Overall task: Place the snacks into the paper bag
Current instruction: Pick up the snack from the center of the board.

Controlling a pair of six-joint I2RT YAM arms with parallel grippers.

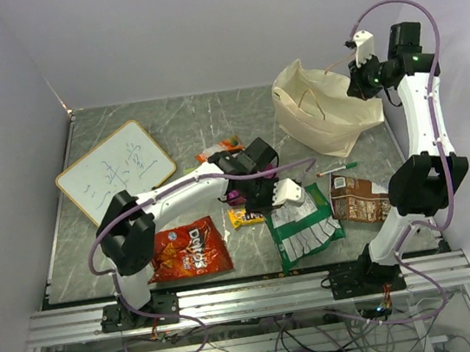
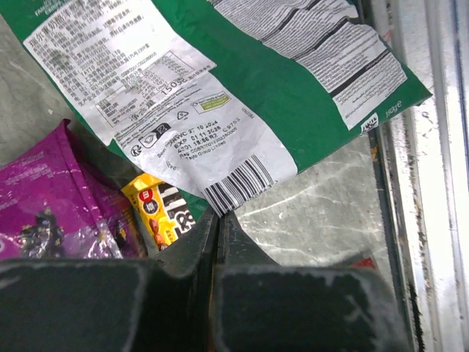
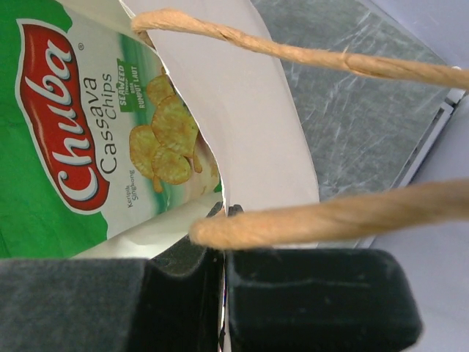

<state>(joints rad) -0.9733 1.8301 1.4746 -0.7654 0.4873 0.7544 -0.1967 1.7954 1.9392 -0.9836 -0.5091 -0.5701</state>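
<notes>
The Doritos bag [image 1: 188,248] lies left on the worktop [image 1: 175,123]. The left gripper [image 2: 218,215], jaws together, meets the green-white pouch [image 2: 293,95] at its barcode edge. Whether it pinches the pouch is unclear, and its fingers half hide the purple pouch [image 2: 51,198] and M&M's [image 2: 157,213]. The right gripper [image 3: 223,213] clamps the paper bag [image 3: 249,110] at its rim, with a Chuba packet [image 3: 66,147] cut off inside.

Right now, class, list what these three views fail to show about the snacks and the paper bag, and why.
Top view: purple pouch mostly hidden under the left arm.
Top view: paper bag interior hidden by its own walls.
Right wrist view: cassava chips packet cut off by the left edge.
Top view: whiteboard writing too small to read.
</notes>
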